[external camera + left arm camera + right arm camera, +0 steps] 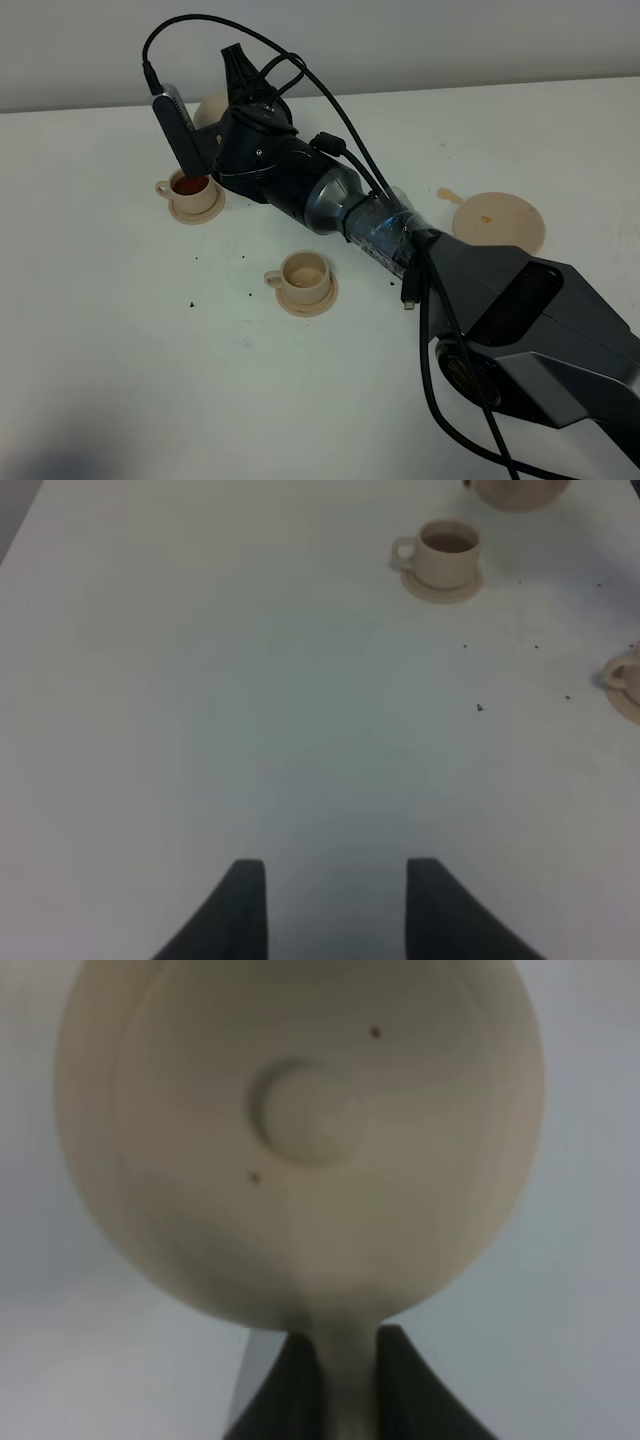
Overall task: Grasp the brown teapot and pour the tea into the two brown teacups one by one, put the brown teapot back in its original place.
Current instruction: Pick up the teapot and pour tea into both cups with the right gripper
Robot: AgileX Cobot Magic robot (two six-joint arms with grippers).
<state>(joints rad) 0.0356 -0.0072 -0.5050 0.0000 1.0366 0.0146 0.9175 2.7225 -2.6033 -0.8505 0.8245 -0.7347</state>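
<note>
Grips brown teapot (300,1130) by handle with right tool (346,1370); holds left tool (335,900) open, empty, above tabletop (200,700).

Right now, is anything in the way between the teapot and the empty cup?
Nothing visible is. The teapot is held up near the filled cup. Only bare table with tiny dark specks lies between it and the empty cup.
</note>
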